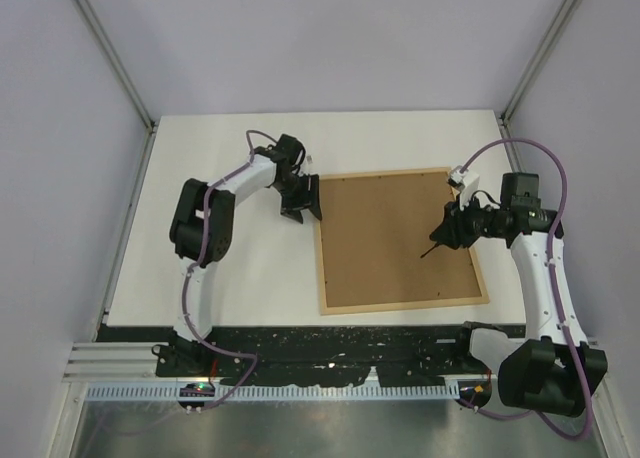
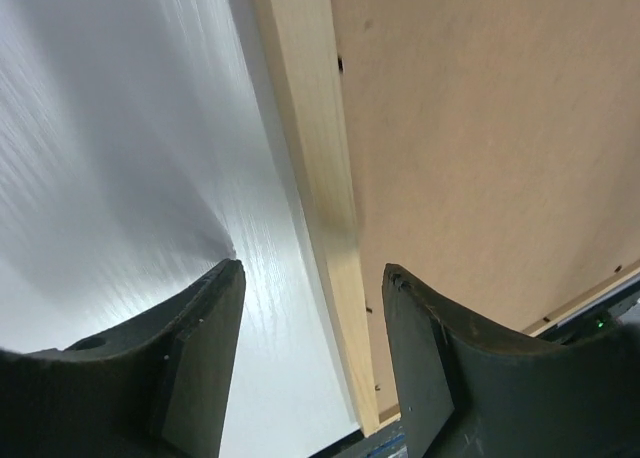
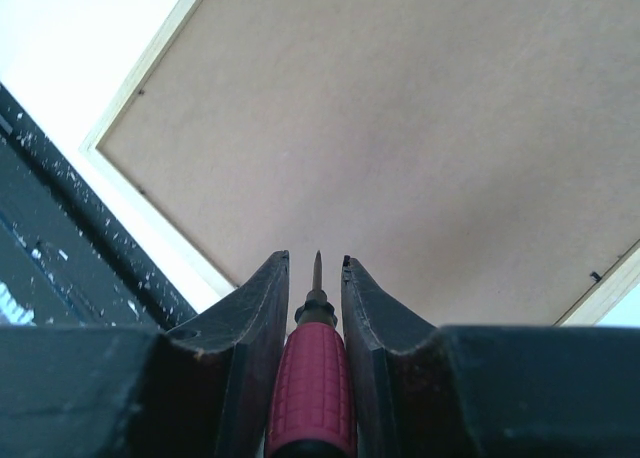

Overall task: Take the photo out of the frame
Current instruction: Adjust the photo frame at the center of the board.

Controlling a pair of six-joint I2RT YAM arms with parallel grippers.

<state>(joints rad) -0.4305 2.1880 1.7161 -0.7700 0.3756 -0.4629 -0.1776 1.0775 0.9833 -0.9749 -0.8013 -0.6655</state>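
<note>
My left jaws stand partly open and empty, one finger on either side of the left wooden rail [image 2: 318, 168] of the frame [image 1: 400, 240]. My right jaws are clamped on the red-handled screwdriver [image 3: 312, 388], its tip above the frame's brown back. The frame lies back-up on the white tabletop [image 1: 240, 278], between the two arms.

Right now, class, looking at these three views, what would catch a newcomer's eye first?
The big light-wood frame lies right of centre on the white table, its brown back facing up. The right gripper is shut on a red-handled screwdriver, tip pointing over that back. The left gripper stands open over the frame's left strip.
</note>
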